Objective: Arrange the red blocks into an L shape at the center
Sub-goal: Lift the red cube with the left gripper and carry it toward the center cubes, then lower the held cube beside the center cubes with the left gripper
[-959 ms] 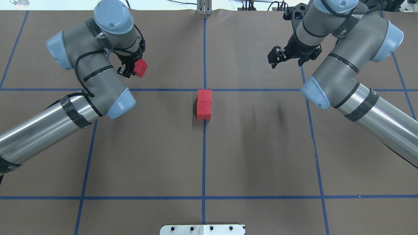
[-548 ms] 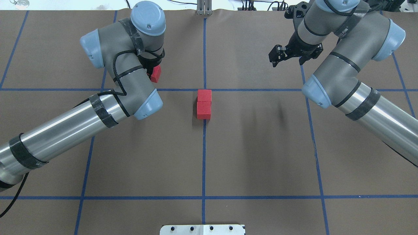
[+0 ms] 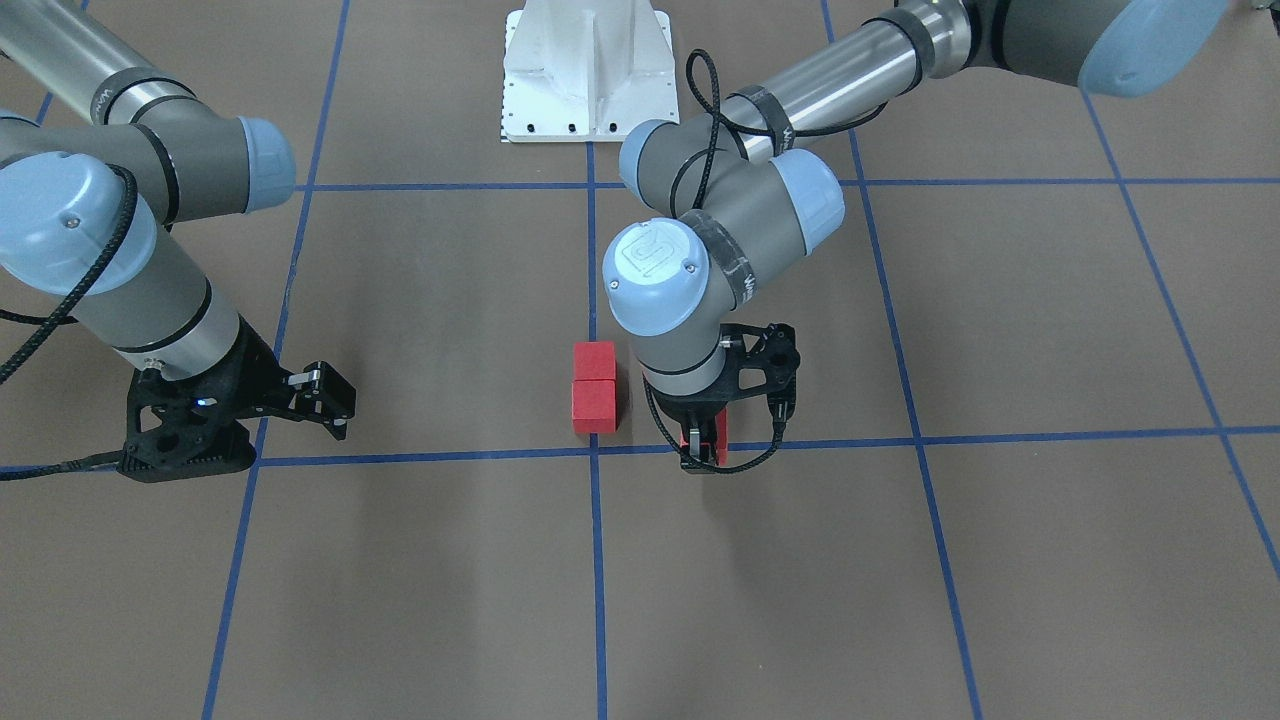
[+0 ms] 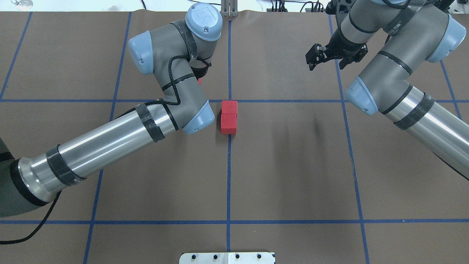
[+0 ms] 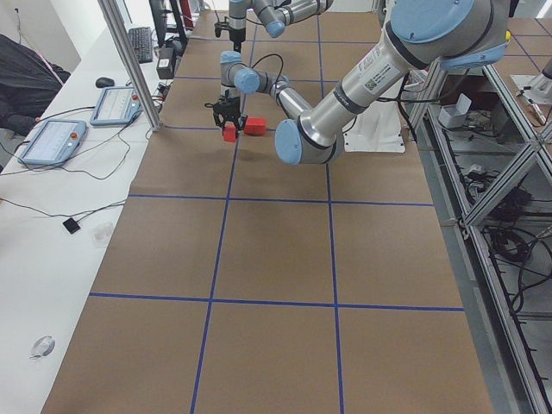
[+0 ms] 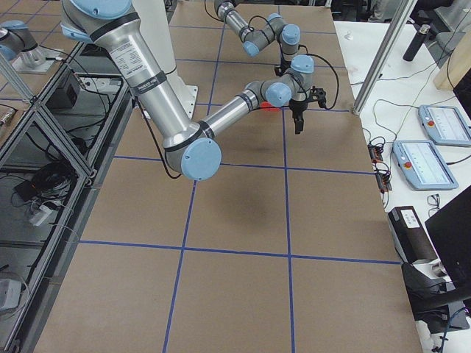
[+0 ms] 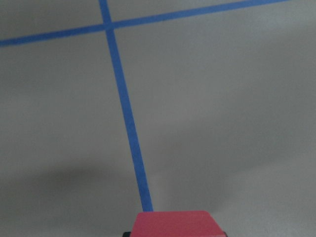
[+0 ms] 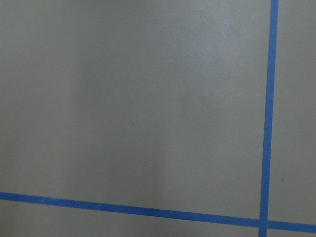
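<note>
Though near-hidden overhead, red block (image 3: 720, 435) front-visible.

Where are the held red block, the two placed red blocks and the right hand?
held red block (image 7: 173, 223): left wrist view, on its visible red face.
placed red blocks (image 4: 229, 116): overhead view, on their top faces near the shared edge.
right hand (image 4: 326, 64): overhead view, in the gap midway between its open fingertips.

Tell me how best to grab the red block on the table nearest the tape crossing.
Come straight down on that block and close on its left and right faces: both are free. Its face toward the robot touches the other block, leaving no room for a finger.
</note>
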`<state>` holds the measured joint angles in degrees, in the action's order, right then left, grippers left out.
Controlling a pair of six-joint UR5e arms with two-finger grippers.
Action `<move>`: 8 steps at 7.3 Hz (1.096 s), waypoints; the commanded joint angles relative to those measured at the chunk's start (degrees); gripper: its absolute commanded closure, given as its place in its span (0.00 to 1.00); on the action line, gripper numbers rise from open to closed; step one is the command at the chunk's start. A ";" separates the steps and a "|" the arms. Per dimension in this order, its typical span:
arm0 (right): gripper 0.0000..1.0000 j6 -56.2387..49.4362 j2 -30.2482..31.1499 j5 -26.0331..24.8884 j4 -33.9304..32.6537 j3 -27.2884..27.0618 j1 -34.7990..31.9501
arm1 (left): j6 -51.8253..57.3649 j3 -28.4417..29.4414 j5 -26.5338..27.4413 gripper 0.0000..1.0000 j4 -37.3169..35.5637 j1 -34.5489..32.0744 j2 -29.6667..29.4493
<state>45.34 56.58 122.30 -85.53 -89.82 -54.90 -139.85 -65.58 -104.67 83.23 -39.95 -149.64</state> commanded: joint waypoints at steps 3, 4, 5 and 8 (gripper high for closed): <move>0.01 -0.08 0.28 0.48 0.54 -0.18 -0.82 | -1.47 1.33 -7.97 1.00 -0.26 1.27 -0.48; 0.01 -0.08 0.29 0.48 1.33 -0.26 -0.99 | -1.13 1.94 -9.31 1.00 -0.18 1.19 -0.48; 0.01 -0.08 0.29 0.48 1.68 -0.27 -0.99 | -0.86 1.95 -9.94 1.00 -0.18 1.01 -0.39; 0.01 -0.34 0.46 0.48 1.69 -0.09 -1.17 | 1.84 2.04 -9.59 1.00 0.00 0.66 -0.31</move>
<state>45.20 56.92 122.75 -83.88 -90.01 -56.02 -139.90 -63.61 -114.33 83.15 -39.20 -149.96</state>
